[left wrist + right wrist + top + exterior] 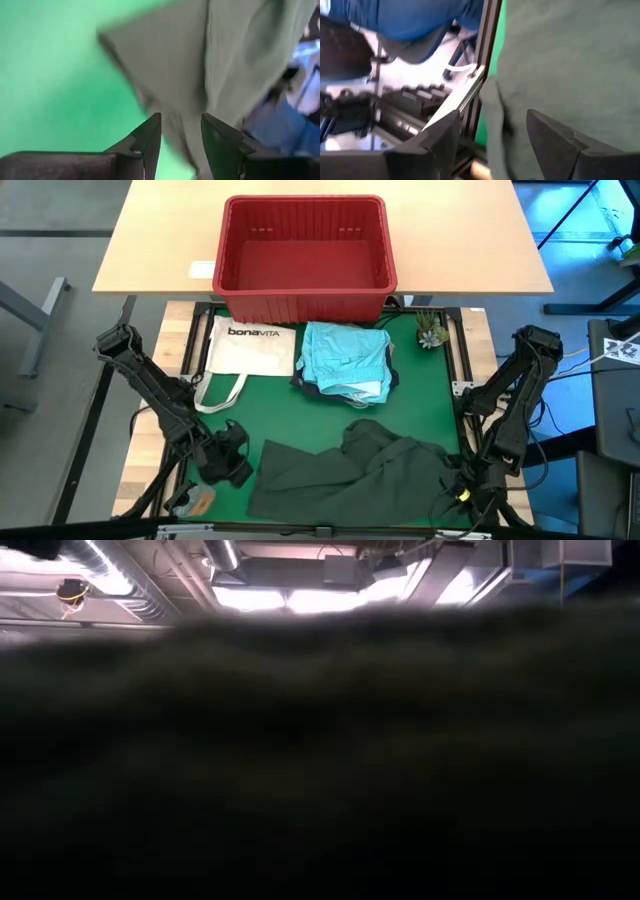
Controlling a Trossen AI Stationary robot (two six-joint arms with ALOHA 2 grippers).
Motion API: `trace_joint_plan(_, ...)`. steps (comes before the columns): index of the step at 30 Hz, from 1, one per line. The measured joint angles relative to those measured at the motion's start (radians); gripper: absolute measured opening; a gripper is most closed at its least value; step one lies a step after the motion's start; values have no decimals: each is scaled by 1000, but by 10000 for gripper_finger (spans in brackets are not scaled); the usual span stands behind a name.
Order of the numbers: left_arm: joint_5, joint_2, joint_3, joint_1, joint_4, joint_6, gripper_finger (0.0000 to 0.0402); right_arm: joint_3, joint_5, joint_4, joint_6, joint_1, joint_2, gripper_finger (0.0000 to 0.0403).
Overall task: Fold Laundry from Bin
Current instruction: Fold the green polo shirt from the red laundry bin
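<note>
The dark green garment (350,470) lies spread and rumpled on the green mat near the table's front edge; it fills most of the low view (320,770). My left gripper (235,460) (181,117) is open at the garment's left end (210,65). My right gripper (455,480) (493,112) is open at its right edge (570,65). A light turquoise garment (345,355) lies folded on a darker one, mid-table. The red bin (300,305) stands at the far side. My left gripper's open fingers (150,135) stand on either side of a narrow strip of the green garment's left end (185,135); I cannot tell whether they touch it. My right gripper's open fingers (545,135) straddle the garment's right edge (492,125) by the table frame; I cannot tell whether they touch it.
A white "bonaVITA" tote bag (250,345) lies left of the turquoise garment. A small plant (432,330) stands at the mat's far right corner. The black frame (462,370) rims the mat. A person in blue trousers (420,20) is beyond the table's near edge.
</note>
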Motion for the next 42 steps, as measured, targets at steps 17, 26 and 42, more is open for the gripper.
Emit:
trace_joint_plan(17,-54,0,0,267,126,584,126,1,261,-202,-234,-404,-46,227)
trace_joint_plan(26,-55,0,0,280,177,639,126,2,212,-34,-372,-644,-30,227)
trace_joint_plan(42,-55,1,0,272,176,682,126,1,114,41,-394,-846,238,227)
